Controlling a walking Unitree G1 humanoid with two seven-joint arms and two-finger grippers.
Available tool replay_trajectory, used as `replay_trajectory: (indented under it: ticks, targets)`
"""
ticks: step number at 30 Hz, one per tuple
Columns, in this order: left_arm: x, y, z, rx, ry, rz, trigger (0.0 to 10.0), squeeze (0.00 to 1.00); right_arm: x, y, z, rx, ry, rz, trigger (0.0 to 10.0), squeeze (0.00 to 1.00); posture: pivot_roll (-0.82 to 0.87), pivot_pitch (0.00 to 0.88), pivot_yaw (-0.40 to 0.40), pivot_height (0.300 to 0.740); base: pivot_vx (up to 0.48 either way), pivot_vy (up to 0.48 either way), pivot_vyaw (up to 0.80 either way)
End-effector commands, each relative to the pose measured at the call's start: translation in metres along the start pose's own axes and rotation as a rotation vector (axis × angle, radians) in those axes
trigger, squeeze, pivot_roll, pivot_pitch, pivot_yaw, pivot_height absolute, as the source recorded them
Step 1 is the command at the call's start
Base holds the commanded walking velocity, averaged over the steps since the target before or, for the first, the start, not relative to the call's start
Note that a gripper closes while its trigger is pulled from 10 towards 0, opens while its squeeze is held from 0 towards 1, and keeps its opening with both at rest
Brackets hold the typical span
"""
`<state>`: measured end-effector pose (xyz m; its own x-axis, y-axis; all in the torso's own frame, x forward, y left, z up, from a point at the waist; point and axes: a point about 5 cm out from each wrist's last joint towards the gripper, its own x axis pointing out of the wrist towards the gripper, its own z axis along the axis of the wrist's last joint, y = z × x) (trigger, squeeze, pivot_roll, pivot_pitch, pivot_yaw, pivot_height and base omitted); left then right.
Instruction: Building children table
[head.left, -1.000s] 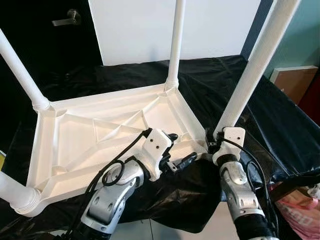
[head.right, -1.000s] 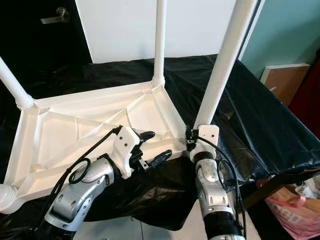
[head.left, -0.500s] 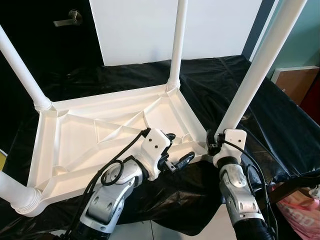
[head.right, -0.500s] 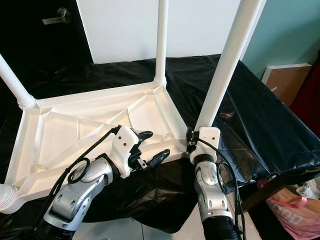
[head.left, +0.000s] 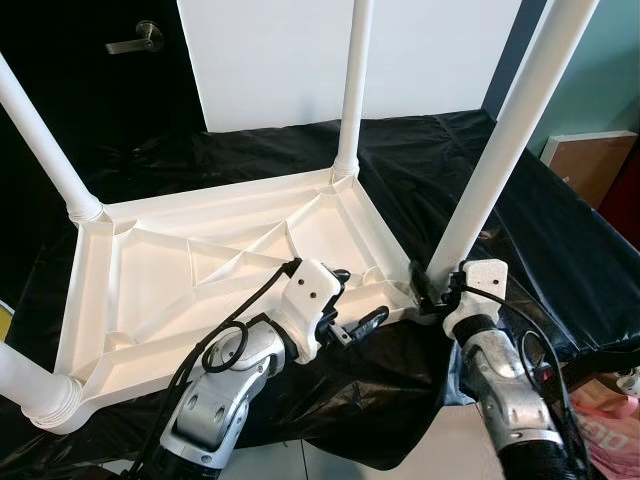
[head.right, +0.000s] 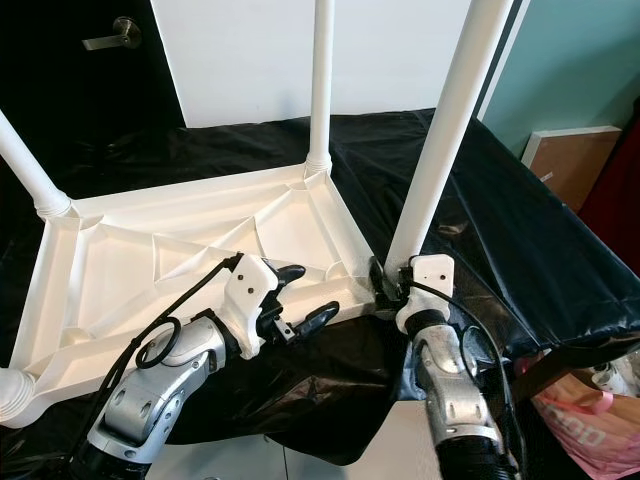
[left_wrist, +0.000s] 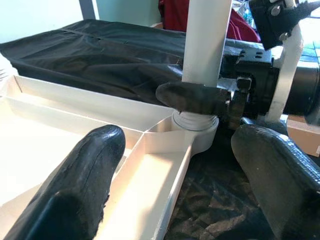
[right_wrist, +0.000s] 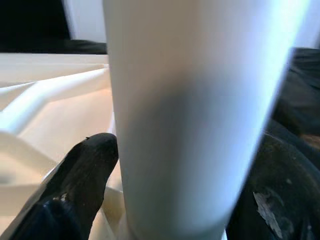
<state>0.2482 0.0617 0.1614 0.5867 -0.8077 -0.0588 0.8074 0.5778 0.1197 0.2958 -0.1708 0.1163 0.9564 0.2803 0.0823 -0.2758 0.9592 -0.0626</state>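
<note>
Jaws of the right gripper (head.right: 385, 283) are open around the base of the near table leg (head.left: 500, 150), the wrist having swung outward since a second ago. Left gripper (head.left: 355, 300) is staying spread just beside it, straddling the upturned children's table's (head.left: 150, 290) rim on the black-draped tabletop (head.left: 560, 250).
</note>
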Motion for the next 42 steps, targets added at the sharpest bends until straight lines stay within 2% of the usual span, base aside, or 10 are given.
replay_trajectory:
  ticks: [1, 9, 10, 11, 23, 24, 30, 33, 37, 42]
  targets:
    - [-0.001, 0.002, 0.000, -0.004, 0.006, 0.048, 10.0, 0.00, 0.006, 0.002, 0.000, 0.000, 0.015, 0.115, 10.0, 0.00, -0.09, 0.021, -0.029, 0.740, 0.000, 0.000, 0.00]
    - [0.001, 0.002, 0.001, -0.003, 0.004, 0.038, 10.0, 0.00, 0.018, 0.004, -0.002, -0.039, 0.039, 0.212, 10.0, 0.00, -0.09, 0.017, -0.023, 0.740, 0.000, 0.000, 0.00]
    - [0.001, 0.002, 0.001, -0.002, 0.004, 0.037, 10.0, 0.00, 0.020, 0.004, -0.003, -0.051, 0.044, 0.222, 3.5, 0.00, -0.09, 0.015, -0.022, 0.740, 0.000, 0.000, 0.00]
    - [0.002, 0.002, 0.001, -0.001, 0.004, 0.036, 10.0, 0.00, 0.021, 0.004, -0.004, -0.057, 0.046, 0.225, 0.0, 0.00, -0.09, 0.013, -0.022, 0.740, 0.000, 0.000, 0.00]
    - [0.002, 0.002, 0.003, -0.008, 0.003, 0.028, 10.0, 0.00, 0.014, 0.000, -0.008, -0.029, 0.062, 0.243, 0.0, 0.00, -0.10, 0.016, -0.017, 0.740, 0.000, 0.000, 0.00]
    - [0.003, 0.002, 0.002, -0.012, 0.004, 0.026, 10.0, 0.00, 0.012, -0.001, -0.010, -0.020, 0.067, 0.242, 10.0, 0.00, -0.11, 0.017, -0.017, 0.740, 0.000, 0.000, 0.00]
    - [0.004, 0.001, 0.002, -0.021, 0.003, 0.020, 10.0, 0.00, 0.007, -0.002, -0.010, 0.023, 0.055, 0.185, 10.0, 0.00, -0.12, 0.024, -0.017, 0.740, 0.000, 0.000, 0.00]
    - [0.005, 0.000, 0.002, -0.032, -0.002, 0.015, 10.0, 0.00, 0.004, -0.003, -0.010, 0.065, 0.034, 0.053, 10.0, 0.00, -0.13, 0.025, -0.022, 0.740, 0.000, 0.000, 0.00]
    - [0.006, 0.000, 0.002, -0.035, -0.002, 0.015, 10.0, 0.00, 0.003, -0.004, -0.009, 0.080, 0.027, -0.011, 10.0, 0.00, -0.13, 0.024, -0.024, 0.740, 0.000, 0.000, 0.00]
    - [0.006, -0.001, 0.001, -0.038, -0.002, 0.016, 10.0, 0.00, 0.000, -0.002, -0.010, 0.118, 0.020, -0.175, 10.0, 0.00, -0.13, 0.020, -0.030, 0.740, 0.000, 0.000, 0.00]
